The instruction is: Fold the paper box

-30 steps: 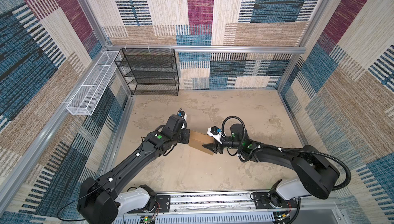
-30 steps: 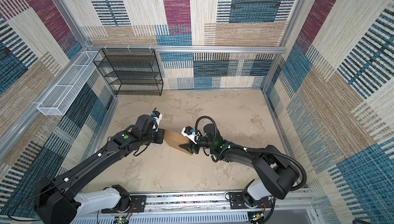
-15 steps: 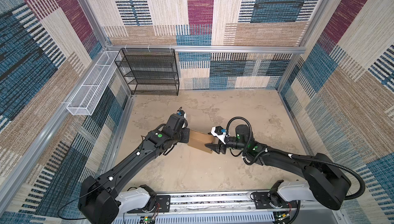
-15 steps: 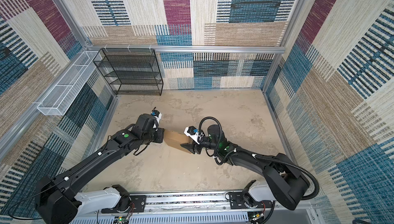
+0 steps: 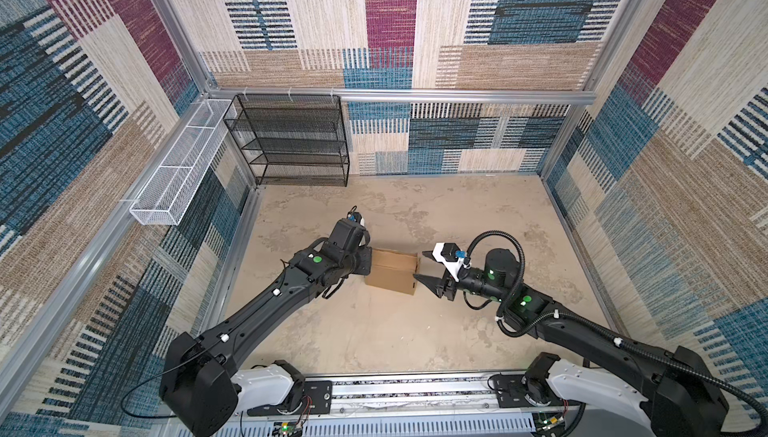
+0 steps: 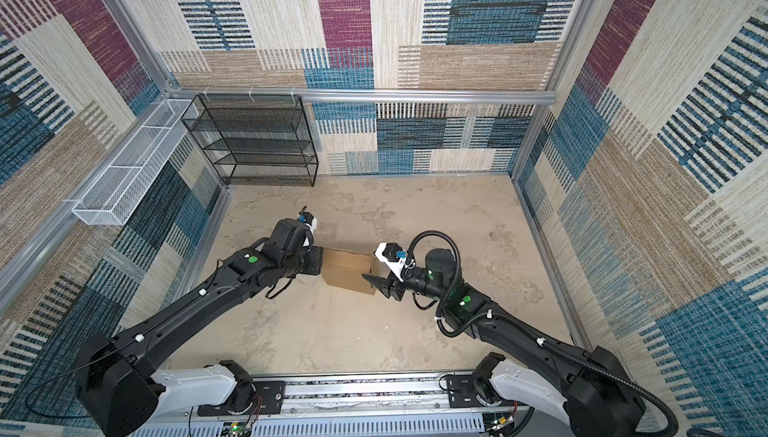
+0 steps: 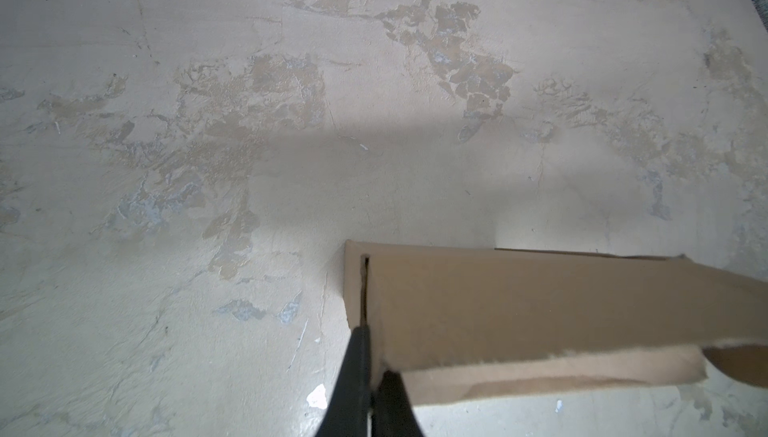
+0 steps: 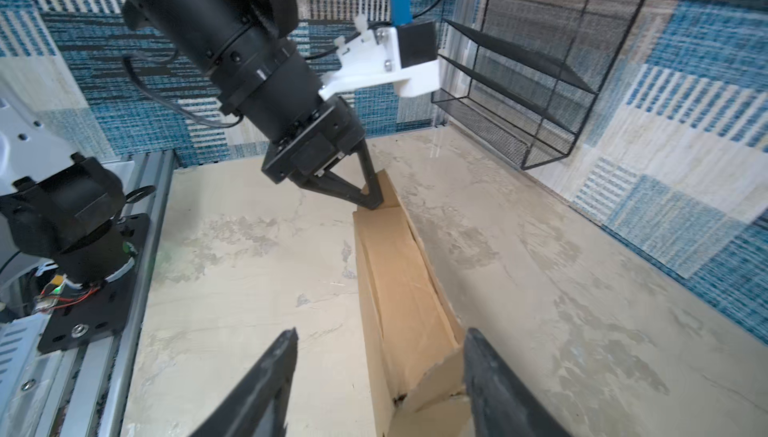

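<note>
The paper box [image 5: 392, 272] [image 6: 347, 273], plain brown cardboard folded into a shallow long shape, is held above the beige floor between both arms. My left gripper [image 7: 372, 358] is shut, its tips pinching the upper edge of the box's left end beside a slot; from the right wrist view its fingers [image 8: 368, 196] meet on that far end of the box [image 8: 399, 272]. My right gripper [image 5: 419, 264] [image 8: 381, 333] is open at the box's right end. One fingertip straddles a loose, raised end flap [image 8: 436, 376]; the other hangs over bare floor.
A black mesh shelf rack [image 5: 291, 139] stands against the back wall at the left. A white wire basket [image 5: 178, 164] hangs on the left wall. The arms' mounting rail [image 5: 395, 389] runs along the front edge. Patterned walls enclose the floor.
My right gripper has drawn back slightly to the right of the box's end, and its arm has swung outward. The left gripper has barely moved, but the box has turned, its right end toward the back.
</note>
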Available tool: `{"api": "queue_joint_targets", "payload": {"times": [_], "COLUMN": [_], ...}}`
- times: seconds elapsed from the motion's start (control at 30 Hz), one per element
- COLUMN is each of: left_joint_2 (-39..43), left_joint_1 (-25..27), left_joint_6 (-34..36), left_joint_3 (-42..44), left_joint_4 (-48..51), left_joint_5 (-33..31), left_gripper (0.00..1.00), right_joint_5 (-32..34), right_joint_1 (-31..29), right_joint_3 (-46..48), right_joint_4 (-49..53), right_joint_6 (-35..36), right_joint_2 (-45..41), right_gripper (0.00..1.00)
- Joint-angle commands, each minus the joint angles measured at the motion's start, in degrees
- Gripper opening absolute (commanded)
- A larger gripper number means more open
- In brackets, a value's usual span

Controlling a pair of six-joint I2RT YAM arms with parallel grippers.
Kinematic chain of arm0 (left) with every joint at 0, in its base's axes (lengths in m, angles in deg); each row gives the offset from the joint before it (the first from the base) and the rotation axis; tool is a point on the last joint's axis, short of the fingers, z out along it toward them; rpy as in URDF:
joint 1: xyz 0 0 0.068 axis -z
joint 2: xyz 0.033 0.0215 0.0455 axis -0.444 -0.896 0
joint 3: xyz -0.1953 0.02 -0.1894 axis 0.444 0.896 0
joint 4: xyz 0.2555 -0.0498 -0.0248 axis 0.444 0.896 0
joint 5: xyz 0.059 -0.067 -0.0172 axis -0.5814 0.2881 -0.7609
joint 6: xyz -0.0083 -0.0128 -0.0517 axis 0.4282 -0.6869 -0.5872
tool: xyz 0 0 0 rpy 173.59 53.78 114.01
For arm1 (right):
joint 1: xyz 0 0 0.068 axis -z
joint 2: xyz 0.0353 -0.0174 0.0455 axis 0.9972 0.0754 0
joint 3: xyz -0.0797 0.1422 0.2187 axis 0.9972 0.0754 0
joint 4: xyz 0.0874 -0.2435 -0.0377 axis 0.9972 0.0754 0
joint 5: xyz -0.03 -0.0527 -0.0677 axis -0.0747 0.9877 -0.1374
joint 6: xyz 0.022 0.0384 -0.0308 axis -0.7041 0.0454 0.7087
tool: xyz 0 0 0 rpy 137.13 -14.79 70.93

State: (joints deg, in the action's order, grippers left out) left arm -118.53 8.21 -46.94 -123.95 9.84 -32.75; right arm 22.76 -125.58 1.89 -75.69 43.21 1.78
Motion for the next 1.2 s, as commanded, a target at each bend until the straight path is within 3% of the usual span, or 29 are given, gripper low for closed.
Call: {"api": "queue_joint_targets", "payload": {"times": [0.0, 0.2, 0.47, 1.17], "left_joint_2": [-0.4, -0.6, -0.4, -0.7], "left_joint_1": [0.1, 0.1, 0.1, 0.1], "left_joint_6": [-0.7, -0.8, -1.0, -0.4], "left_joint_3": [-0.4, -0.2, 0.2, -0.5], "left_joint_4": [1.3, 1.6, 1.6, 2.7], "left_joint_5": [-0.1, -0.2, -0.1, -0.2], "left_gripper": [0.0, 0.0, 0.0, 0.0], "right_joint_5": [7.0, 14.3, 17.0, 12.4], "right_joint_1": [-0.1, -0.1, -0.1, -0.2], "right_joint_3": [-0.6, -0.9, -2.9, -5.6], "right_joint_4": [5.6, 9.7, 12.3, 9.7], "right_joint_6": [-2.6, -6.0, -6.8, -6.3], "right_joint_2": [-1.7, -2.4, 0.3, 8.3], "right_gripper": [0.64, 0.61, 0.57, 0.55]}}
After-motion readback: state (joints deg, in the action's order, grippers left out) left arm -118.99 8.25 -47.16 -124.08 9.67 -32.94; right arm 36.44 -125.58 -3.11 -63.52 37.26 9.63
